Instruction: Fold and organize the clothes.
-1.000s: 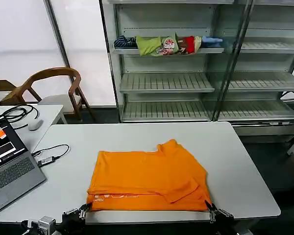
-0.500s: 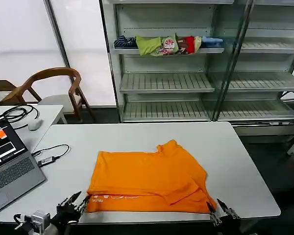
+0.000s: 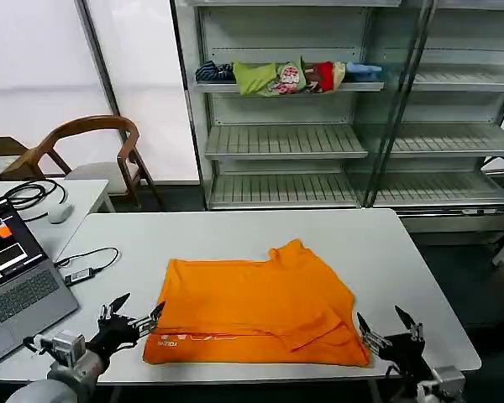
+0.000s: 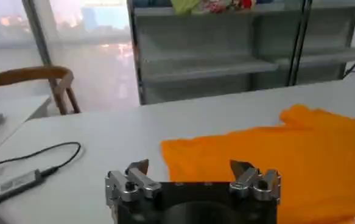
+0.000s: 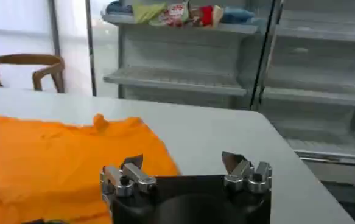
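On the white table, seen from the head cam, the orange T-shirt lay folded into a soft, rumpled rectangle near the front edge. Compared with a second earlier, the left gripper and right gripper had risen from its front corners, fingers spread wide. Left wrist cam: metal fingers wide apart, shirt just ahead. Right wrist cam: same open jaws, cloth beside them.

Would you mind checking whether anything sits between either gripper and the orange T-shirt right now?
Nothing visible does. The left gripper is open at the T-shirt's near left corner, the right gripper open at its near right corner.
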`<state>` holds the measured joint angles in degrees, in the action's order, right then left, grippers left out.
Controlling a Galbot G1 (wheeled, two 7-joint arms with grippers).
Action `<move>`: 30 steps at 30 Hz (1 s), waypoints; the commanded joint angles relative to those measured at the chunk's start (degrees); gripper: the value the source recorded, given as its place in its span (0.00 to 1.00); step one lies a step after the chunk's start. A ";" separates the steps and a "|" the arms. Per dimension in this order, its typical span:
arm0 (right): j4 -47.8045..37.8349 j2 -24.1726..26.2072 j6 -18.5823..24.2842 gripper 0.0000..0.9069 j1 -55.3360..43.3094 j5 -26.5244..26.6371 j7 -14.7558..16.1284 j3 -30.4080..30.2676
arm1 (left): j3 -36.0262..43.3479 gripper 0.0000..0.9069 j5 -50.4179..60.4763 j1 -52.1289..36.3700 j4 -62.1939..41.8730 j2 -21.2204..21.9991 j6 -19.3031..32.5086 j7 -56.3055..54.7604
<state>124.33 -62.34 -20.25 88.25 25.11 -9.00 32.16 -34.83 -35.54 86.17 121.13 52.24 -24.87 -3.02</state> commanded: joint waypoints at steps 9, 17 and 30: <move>-21.87 -3.71 -12.87 1.00 -39.65 4.45 -8.74 -19.17 | 14.25 1.00 -3.49 -26.86 -20.90 -1.15 -0.77 0.46; -35.88 -9.31 -12.89 1.00 -49.17 5.06 -8.43 -22.75 | 20.41 1.00 -4.20 -34.94 -30.38 -0.25 -0.44 1.68; -50.40 -16.39 -12.44 1.00 -54.66 1.32 -5.39 -24.86 | 24.09 1.00 -5.21 -39.50 -36.39 1.07 -2.31 2.74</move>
<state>85.48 -74.25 -31.86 40.35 27.68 -14.79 9.79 -13.76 -40.26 51.65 90.01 53.20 -26.21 -0.79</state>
